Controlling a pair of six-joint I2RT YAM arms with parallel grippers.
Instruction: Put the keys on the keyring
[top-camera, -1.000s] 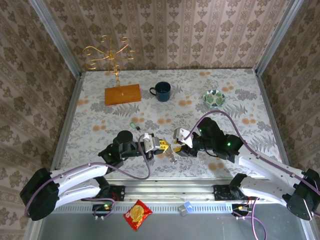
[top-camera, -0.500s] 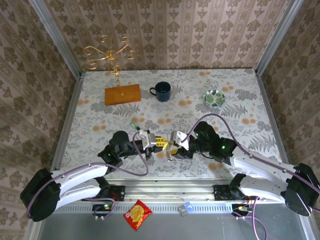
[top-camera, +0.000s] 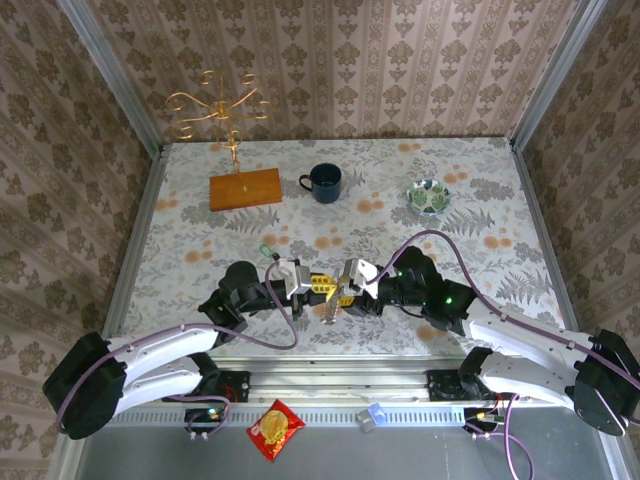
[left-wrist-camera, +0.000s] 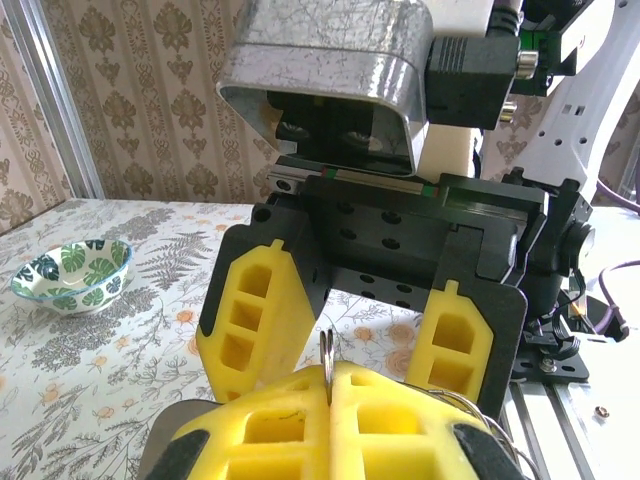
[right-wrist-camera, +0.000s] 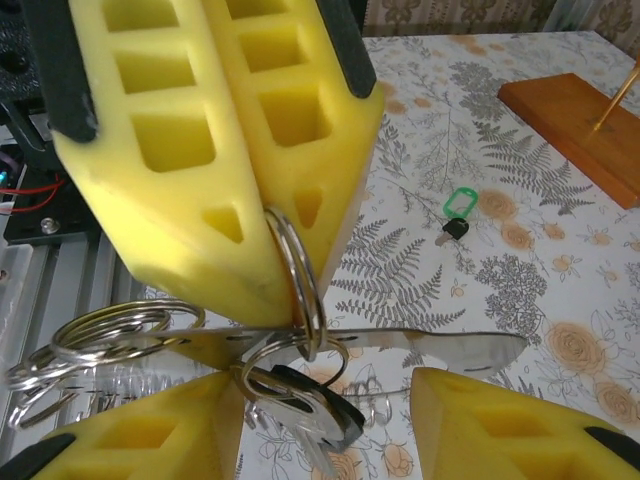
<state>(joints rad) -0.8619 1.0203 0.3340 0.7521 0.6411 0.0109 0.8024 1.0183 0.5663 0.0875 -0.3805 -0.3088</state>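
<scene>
You have the left gripper (left-wrist-camera: 330, 395) pressed together on the keyring (right-wrist-camera: 303, 275), the right gripper (right-wrist-camera: 325, 388) spread just facing it, and the green key (top-camera: 267, 251) lies on the table (top-camera: 480, 200) beyond the left gripper, farther from your free right one.

No word, number, brand or sign can be read in any of the three views. The small red and yellow snack packet (top-camera: 275, 429), lying on the grey floor in front of the desk's (top-camera: 480, 200) near edge, carries printed marks, yet they are too small and blurred to make out.
</scene>
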